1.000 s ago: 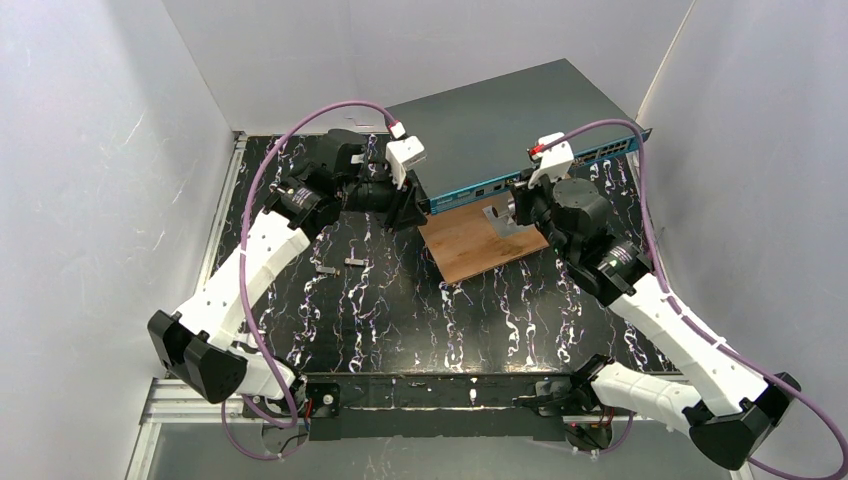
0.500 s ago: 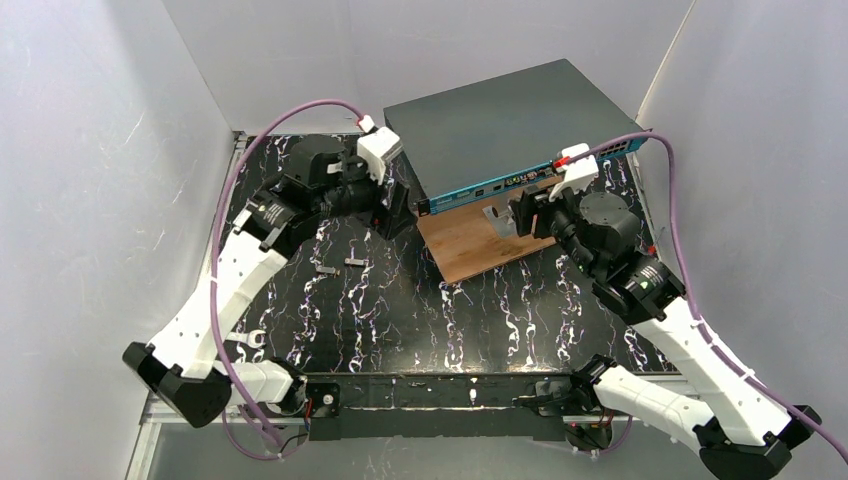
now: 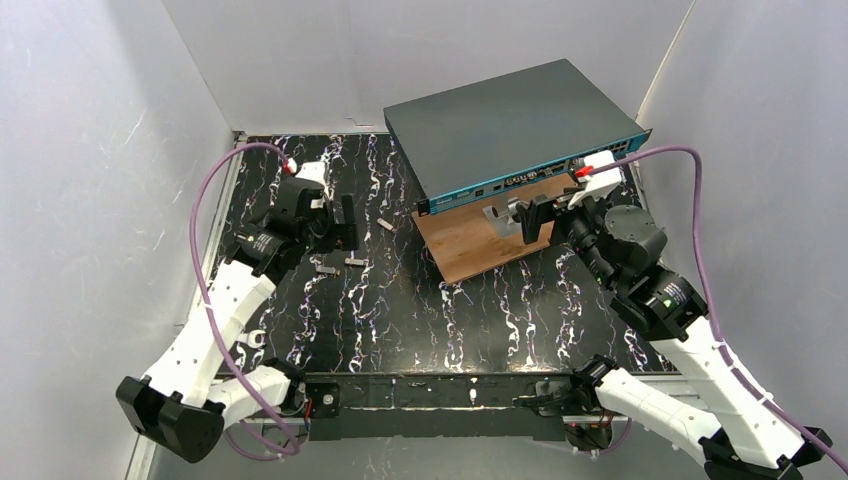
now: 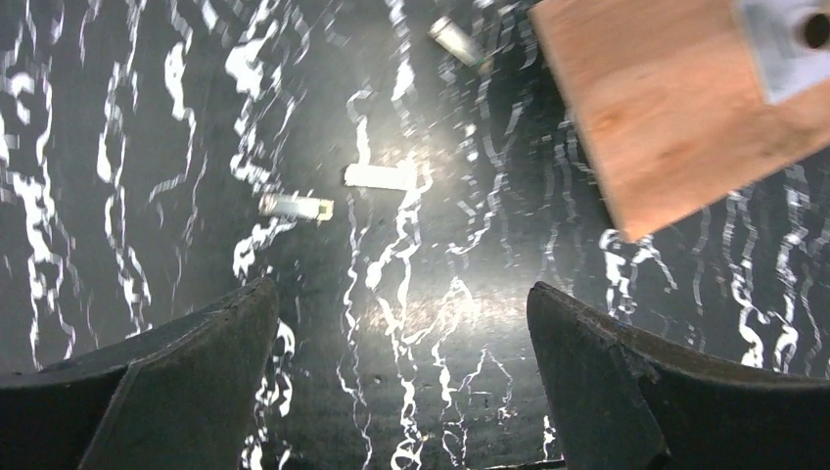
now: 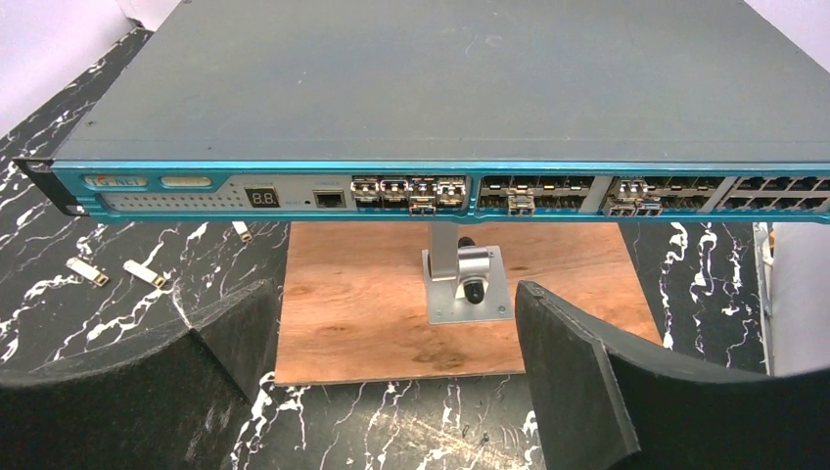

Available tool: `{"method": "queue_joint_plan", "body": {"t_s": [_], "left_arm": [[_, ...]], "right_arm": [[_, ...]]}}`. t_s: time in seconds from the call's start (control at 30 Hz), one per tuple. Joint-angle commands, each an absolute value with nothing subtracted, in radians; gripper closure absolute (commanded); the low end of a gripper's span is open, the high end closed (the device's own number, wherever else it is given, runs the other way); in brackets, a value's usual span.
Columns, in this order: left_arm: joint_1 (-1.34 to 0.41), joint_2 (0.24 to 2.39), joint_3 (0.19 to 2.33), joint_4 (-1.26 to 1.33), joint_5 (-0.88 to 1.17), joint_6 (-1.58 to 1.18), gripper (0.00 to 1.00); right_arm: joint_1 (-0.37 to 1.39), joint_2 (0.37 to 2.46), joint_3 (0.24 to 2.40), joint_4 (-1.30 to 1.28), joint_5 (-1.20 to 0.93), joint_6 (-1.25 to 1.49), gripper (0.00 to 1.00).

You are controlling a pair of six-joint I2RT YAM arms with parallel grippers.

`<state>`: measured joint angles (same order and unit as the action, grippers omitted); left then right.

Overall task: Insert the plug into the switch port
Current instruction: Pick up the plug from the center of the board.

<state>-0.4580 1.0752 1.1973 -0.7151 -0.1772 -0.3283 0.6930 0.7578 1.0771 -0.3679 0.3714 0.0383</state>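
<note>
The switch (image 3: 505,115) is a flat dark grey box at the back, raised on a mount, and its teal front strip (image 5: 294,191) of sockets faces me. Some sockets hold small silver modules (image 5: 422,207). Three loose silver plugs lie on the black marbled mat (image 3: 327,270) (image 3: 353,262) (image 3: 385,225). The left wrist view shows them ahead of the fingers (image 4: 297,207) (image 4: 380,176) (image 4: 452,37). My left gripper (image 3: 338,232) (image 4: 399,289) hovers open and empty just behind them. My right gripper (image 3: 545,210) (image 5: 391,289) stands open and empty in front of the switch.
A brown wooden board (image 3: 475,240) (image 5: 391,304) lies under the switch's front edge and carries a small metal bracket (image 3: 497,215) (image 5: 465,284). White walls close in the left, back and right sides. A small white wrench (image 3: 250,340) lies near the left arm.
Both grippers have opened from shut and pulled back from the switch. The left arm swung down and left over the loose plugs. The right arm drew back to the right.
</note>
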Motion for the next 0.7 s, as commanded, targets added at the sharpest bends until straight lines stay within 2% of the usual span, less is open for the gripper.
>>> {"method": "queue_joint_plan", "body": {"t_s": [0.0, 0.27, 0.67], "left_arm": [[-0.381, 1.067, 1.106, -0.734, -0.273, -0.499, 0.03], [-0.28, 1.192, 1.024, -0.725, -0.28, -0.728, 0.04], [-0.256, 1.402, 0.999, -0.76, -0.364, -1.2, 0.18]], "right_arm": [[0.689, 0.749, 1.083, -0.339, 0.393, 0.004, 0.01], [0.689, 0.726, 1.072, -0.34, 0.41, -0.022, 0.01], [0.689, 0.685, 1.056, -0.356, 0.425, -0.032, 0.01]]}}
